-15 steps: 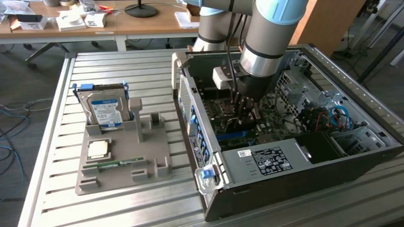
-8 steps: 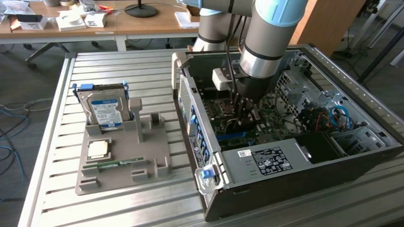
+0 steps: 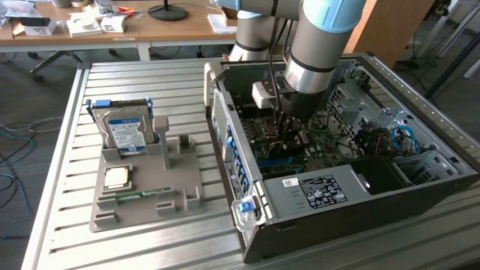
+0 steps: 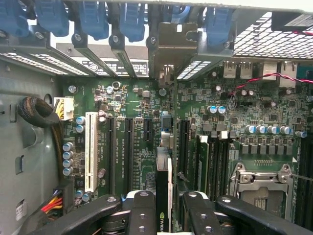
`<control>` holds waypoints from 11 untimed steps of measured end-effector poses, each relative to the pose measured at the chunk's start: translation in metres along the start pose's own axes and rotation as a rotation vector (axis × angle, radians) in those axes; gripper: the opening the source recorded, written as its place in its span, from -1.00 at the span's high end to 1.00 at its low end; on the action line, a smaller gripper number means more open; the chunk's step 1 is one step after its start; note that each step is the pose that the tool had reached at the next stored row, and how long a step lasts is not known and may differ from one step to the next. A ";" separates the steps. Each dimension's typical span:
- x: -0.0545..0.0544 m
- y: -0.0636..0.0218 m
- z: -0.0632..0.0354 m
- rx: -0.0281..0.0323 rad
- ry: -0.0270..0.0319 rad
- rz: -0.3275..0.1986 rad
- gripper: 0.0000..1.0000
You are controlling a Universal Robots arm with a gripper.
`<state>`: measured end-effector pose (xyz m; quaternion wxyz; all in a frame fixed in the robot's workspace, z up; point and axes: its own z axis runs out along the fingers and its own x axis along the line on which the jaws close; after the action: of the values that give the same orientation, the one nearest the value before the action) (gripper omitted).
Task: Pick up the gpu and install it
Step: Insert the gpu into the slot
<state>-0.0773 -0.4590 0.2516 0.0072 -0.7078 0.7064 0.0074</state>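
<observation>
Edge-on between my black fingers (image 4: 142, 213), the gpu (image 4: 164, 196) is a thin dark card with a green logo near the grip. My gripper (image 4: 167, 218) is shut on it. The card stands upright over the green motherboard (image 4: 132, 103), beside the black expansion slots (image 4: 129, 152). Its far end lines up with a silvery bracket (image 4: 171, 46) at the case's rear slot openings. In the exterior view my gripper (image 3: 289, 132) reaches down inside the open computer case (image 3: 338, 191), with the dark gpu (image 3: 281, 147) just under it.
Blue slot latches (image 4: 93, 19), a white slot (image 4: 90, 152), memory sticks (image 4: 203, 166) and the processor socket (image 4: 259, 181) surround the card. Outside the case, a grey holder (image 3: 143, 185) carries a blue-labelled hard drive (image 3: 123, 129), a chip (image 3: 116, 177) and a green memory stick (image 3: 139, 195).
</observation>
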 end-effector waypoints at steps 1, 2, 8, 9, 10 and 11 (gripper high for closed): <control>0.000 0.0000 0.0000 0.0000 0.0000 0.000 0.47; 0.000 0.0000 0.0000 0.0000 0.0001 0.000 0.47; 0.001 0.0002 0.0003 0.0001 -0.0002 0.000 0.47; 0.001 0.0003 0.0008 0.0001 -0.0002 0.000 0.47; 0.001 0.0004 0.0012 0.0000 0.0002 0.000 0.47; 0.001 0.0005 0.0013 -0.0001 0.0004 0.000 0.47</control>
<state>-0.0777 -0.4604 0.2503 0.0070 -0.7079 0.7063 0.0073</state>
